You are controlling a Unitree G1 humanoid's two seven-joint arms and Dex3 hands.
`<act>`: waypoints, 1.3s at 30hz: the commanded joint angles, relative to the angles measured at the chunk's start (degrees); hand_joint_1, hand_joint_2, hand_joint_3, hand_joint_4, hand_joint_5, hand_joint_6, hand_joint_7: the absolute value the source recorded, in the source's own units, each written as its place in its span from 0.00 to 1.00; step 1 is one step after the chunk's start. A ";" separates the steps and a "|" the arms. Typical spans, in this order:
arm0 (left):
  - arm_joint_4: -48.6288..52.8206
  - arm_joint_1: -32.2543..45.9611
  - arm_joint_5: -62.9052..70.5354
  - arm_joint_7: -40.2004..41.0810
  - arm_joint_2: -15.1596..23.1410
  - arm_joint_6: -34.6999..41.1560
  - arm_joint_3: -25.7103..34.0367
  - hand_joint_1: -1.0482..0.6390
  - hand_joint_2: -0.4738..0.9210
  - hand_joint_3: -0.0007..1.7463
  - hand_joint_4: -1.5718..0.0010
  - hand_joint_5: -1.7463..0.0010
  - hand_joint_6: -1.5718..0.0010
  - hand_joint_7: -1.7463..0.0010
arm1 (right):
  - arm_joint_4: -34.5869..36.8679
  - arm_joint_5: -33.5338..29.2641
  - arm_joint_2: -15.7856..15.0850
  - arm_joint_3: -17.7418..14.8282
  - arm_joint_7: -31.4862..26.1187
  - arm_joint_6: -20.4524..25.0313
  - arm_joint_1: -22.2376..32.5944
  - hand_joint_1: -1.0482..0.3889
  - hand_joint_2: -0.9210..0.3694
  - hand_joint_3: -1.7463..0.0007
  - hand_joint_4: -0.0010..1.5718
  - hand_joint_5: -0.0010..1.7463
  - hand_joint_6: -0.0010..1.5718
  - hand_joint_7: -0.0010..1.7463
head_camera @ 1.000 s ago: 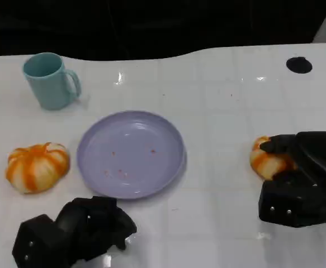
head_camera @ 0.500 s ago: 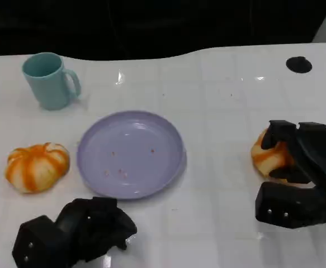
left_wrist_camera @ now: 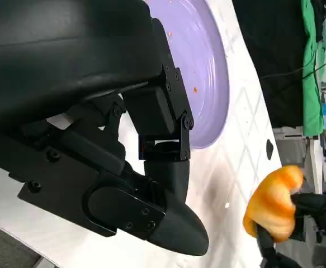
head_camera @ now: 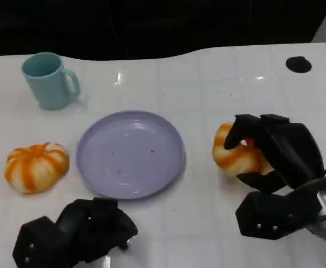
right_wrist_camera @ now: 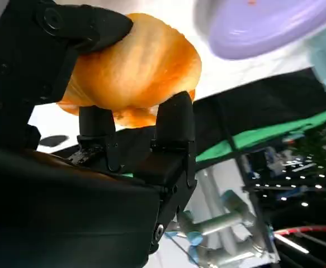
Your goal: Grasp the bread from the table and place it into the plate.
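The right hand [head_camera: 274,162] has its fingers [right_wrist_camera: 174,120] clamped round the bread [head_camera: 236,155], which sits just right of the purple plate [head_camera: 130,153], seemingly lifted off the bench [head_camera: 218,84]. Best carry it left, level and unhurried, until over the plate's middle, then lower before letting go. The left hand [head_camera: 76,234] rests at the near left, fingers curled in on nothing.

table [head_camera: 218,84]: white, glossy, smooth;
plate [head_camera: 130,153]: lilac plastic, smooth;
bread [head_camera: 238,156]: orange crust, shiny;
right hand [head_camera: 274,162]: matt black plastic
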 commanded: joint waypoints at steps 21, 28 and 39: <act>-0.77 1.58 -0.01 -0.17 0.92 1.22 -0.03 0.01 0.94 0.00 0.45 0.12 0.19 0.54 | 9.80 3.64 15.36 2.92 6.97 -3.09 -11.23 0.75 0.60 0.11 0.66 1.00 0.55 0.94; -1.36 1.88 0.00 -0.17 0.81 1.53 -0.17 0.00 0.94 0.00 0.44 0.12 0.19 0.54 | 19.24 3.75 19.15 3.78 5.41 -4.40 -16.06 0.69 0.56 0.16 0.64 1.00 0.52 0.93; -1.61 1.99 0.08 0.02 0.75 1.91 -0.34 0.00 0.94 0.00 0.44 0.12 0.19 0.55 | 28.51 4.45 21.41 4.32 7.91 -3.37 -20.19 0.62 0.23 0.63 0.30 0.47 0.41 0.12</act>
